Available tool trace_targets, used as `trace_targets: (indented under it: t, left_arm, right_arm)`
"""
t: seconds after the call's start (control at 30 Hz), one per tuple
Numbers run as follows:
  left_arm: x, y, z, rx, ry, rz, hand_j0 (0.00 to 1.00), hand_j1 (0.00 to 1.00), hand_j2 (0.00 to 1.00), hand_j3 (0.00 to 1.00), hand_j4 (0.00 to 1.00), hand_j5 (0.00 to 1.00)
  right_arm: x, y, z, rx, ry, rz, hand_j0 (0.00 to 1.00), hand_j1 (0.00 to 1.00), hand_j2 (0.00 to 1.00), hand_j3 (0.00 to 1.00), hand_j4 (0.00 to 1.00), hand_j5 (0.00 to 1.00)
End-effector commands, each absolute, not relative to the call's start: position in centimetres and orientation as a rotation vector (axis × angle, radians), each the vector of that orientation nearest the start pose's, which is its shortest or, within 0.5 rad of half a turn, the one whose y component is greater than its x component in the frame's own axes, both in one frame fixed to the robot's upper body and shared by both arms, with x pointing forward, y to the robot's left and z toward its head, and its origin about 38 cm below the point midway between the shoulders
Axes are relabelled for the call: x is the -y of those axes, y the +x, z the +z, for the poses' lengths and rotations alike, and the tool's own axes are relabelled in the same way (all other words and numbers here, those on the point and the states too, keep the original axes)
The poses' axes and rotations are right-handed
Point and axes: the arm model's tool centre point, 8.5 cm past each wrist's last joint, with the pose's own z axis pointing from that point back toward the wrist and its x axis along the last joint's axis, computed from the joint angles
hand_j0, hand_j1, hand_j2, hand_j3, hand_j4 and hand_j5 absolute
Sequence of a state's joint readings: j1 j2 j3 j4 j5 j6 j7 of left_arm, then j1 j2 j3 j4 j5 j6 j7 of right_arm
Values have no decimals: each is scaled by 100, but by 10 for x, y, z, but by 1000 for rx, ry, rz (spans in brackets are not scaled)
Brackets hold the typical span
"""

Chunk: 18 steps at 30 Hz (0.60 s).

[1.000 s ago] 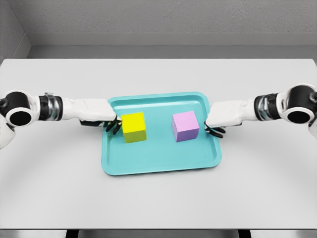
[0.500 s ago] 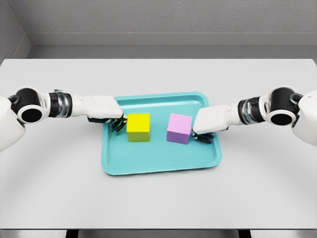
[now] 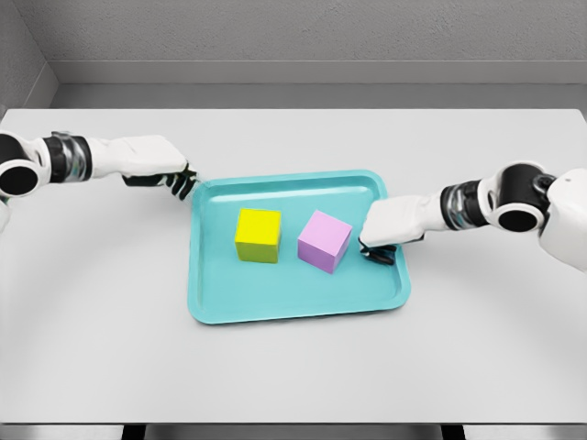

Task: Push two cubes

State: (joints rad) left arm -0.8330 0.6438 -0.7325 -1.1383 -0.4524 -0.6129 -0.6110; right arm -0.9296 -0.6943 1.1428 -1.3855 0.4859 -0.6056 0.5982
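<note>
A yellow cube (image 3: 258, 235) and a purple cube (image 3: 324, 241) sit close together near the middle of a teal tray (image 3: 293, 301); the purple one is turned at an angle. My left hand (image 3: 181, 181) hovers over the table just outside the tray's upper left corner, fingers curled, holding nothing, well clear of the yellow cube. My right hand (image 3: 378, 251) is over the tray's right part, fingers curled downward, a short gap to the right of the purple cube.
The tray lies in the middle of a wide white table (image 3: 293, 367). A grey wall runs behind the table's far edge.
Both cubes were pushed inward toward the tray's middle. The left hand then pulled back up and left out of the tray. The purple cube rotated and slid further left; the right hand stays nearby.
</note>
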Motion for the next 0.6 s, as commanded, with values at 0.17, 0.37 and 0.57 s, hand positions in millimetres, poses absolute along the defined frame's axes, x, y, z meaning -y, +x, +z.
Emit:
trace_targets:
  t: [0.17,0.37,0.57]
  left_arm:
    - [-296,495,198,1240,379,-2071,26,26,26,26,26,26]
    - [-295,495,197,1242,376,-2074,26,26,26,26,26,26]
    - [-295,495,198,1243,376,-2075,26,26,26,26,26,26]
  right_arm:
    - [189,434,159,-1369,177,-3162,9,9,9,9,9,9]
    - [180,434,158,-1379,163,-3148,9,9,9,9,9,9]
    - [176,438,164,-1386,178,-3133,9,9,9,9,9,9]
